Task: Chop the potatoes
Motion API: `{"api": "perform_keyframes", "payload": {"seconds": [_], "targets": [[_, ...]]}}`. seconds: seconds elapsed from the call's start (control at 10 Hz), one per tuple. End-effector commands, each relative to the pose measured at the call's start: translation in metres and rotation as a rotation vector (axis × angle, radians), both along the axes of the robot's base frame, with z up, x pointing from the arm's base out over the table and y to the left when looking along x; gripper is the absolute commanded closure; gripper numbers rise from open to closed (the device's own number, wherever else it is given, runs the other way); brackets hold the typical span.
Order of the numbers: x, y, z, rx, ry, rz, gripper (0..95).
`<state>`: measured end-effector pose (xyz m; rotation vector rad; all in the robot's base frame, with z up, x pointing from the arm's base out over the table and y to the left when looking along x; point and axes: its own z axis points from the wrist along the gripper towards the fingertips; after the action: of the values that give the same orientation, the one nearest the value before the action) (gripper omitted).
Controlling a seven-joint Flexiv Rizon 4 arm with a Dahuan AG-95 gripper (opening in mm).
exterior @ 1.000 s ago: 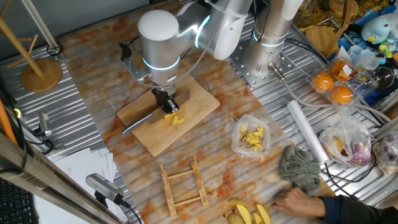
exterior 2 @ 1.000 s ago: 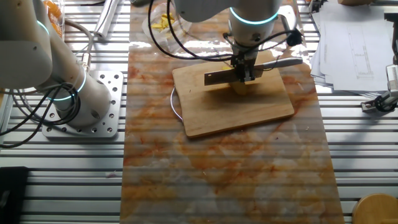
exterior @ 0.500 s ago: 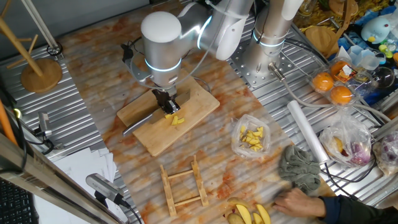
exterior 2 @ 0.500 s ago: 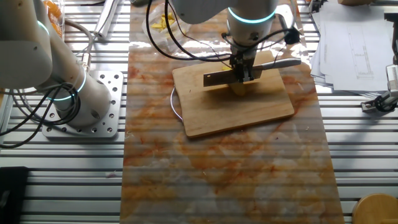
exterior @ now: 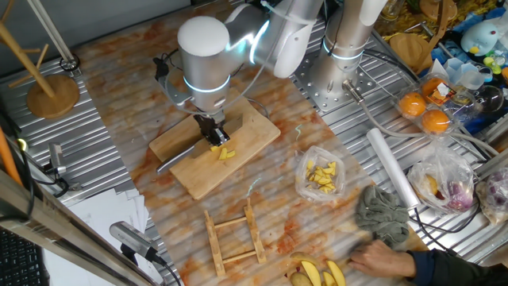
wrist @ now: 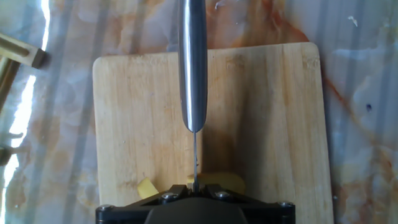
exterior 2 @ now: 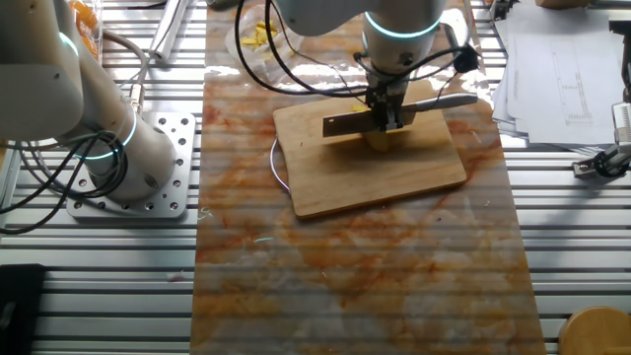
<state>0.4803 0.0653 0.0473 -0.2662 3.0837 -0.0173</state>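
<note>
Potatoes [exterior: 224,152]: a few short yellow pieces on the board, right under the claw; in the hand view a yellow chunk [wrist: 221,182] sits at the lower edge, just beside the blade line, and a smaller bit lies to its left.
Board [exterior: 252,131]: wooden, lying flat on the table, set at a slant in one fixed view; its near part is bare.
Knife [exterior 2: 350,123]: dark blade level over the board, edge down at the yellow pieces; silver handle [exterior 2: 452,100] sticks out past the board's edge. The hand view shows the handle [wrist: 192,62] running straight away from the camera and the thin blade below it.
Claw [exterior 2: 389,116]: closed on the knife blade, fingers pointing down at the board.
Arm [exterior: 205,56]: white, with a glowing ring, bent over the board.
Table [exterior 2: 365,276]: marbled orange and white mat over ribbed metal.
Tub [exterior: 321,175]: clear plastic with yellow chunks, near the board but apart from it.
Rack [exterior: 234,234]: small wooden frame lying flat below the board.
Cloth [exterior: 383,214]: grey, crumpled, beside a white roll [exterior: 390,165].
Oranges [exterior: 425,111]: three, at the far right.
</note>
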Motion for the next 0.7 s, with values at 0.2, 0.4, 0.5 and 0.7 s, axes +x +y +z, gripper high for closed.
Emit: {"api": "perform_keyframes", "payload": {"seconds": [0.2,0.4,0.5,0.7], "targets": [[-0.0003,0.0002,-0.005,0.007,0.014,0.017,95.0],[-0.0003,0.0002,-0.005,0.004,0.027,0.009,95.0],[-0.0003,0.0002,-0.005,0.003,0.029,0.003,95.0],[-0.0003,0.0002,-0.005,0.001,0.039,-0.003,95.0]]}}
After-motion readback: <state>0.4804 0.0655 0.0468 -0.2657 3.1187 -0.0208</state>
